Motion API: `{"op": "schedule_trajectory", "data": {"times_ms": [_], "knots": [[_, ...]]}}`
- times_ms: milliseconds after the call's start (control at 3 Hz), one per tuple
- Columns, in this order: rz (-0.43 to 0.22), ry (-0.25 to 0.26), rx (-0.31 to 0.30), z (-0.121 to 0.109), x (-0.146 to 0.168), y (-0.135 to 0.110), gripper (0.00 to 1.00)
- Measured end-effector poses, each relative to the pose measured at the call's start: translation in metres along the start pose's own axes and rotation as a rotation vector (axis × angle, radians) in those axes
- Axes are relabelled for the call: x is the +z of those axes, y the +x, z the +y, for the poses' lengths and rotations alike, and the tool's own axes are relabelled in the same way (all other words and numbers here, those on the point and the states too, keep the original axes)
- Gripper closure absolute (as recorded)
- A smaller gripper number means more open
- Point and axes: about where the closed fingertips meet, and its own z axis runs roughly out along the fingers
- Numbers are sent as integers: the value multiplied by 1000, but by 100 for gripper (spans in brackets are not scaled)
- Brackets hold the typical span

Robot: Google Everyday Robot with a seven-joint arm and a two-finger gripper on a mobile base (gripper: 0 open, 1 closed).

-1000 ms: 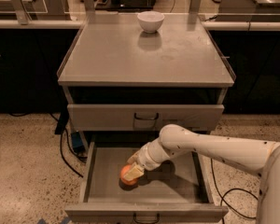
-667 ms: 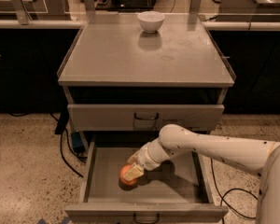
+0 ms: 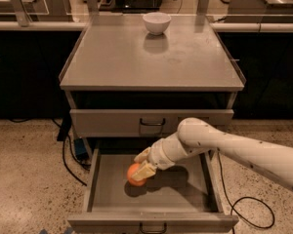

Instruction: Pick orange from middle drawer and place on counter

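Note:
The orange (image 3: 133, 176) is a small round fruit in the left middle of the pulled-out middle drawer (image 3: 205, 189). My gripper (image 3: 139, 165) reaches into the drawer from the right on a cream arm. Its fingers (image 3: 143, 171) sit closed on either side of the orange's top right. The orange casts a shadow on the drawer floor just below it and looks a little raised. The counter (image 3: 117, 62) is the flat grey top of the cabinet above.
A white bowl (image 3: 156, 22) stands at the back middle of the counter. The drawer above (image 3: 107, 122) is closed, with a dark loop handle. A black cable (image 3: 68, 162) runs over the speckled floor on the left, another cable (image 3: 234, 201) on the right.
The gripper and the orange have shifted slightly up together inside the drawer. The drawer and the bowl have not moved.

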Motion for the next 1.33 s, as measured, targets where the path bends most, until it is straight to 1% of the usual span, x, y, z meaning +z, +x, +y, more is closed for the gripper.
{"op": "schedule_trajectory", "data": {"times_ms": [333, 667, 1000, 1333], "knots": [[-68, -3, -19, 6, -46, -27, 100], [-184, -29, -39, 7, -91, -54, 100], [-314, -45, -51, 0, -141, -77, 100], [-314, -46, -51, 0, -141, -77, 96]]}}
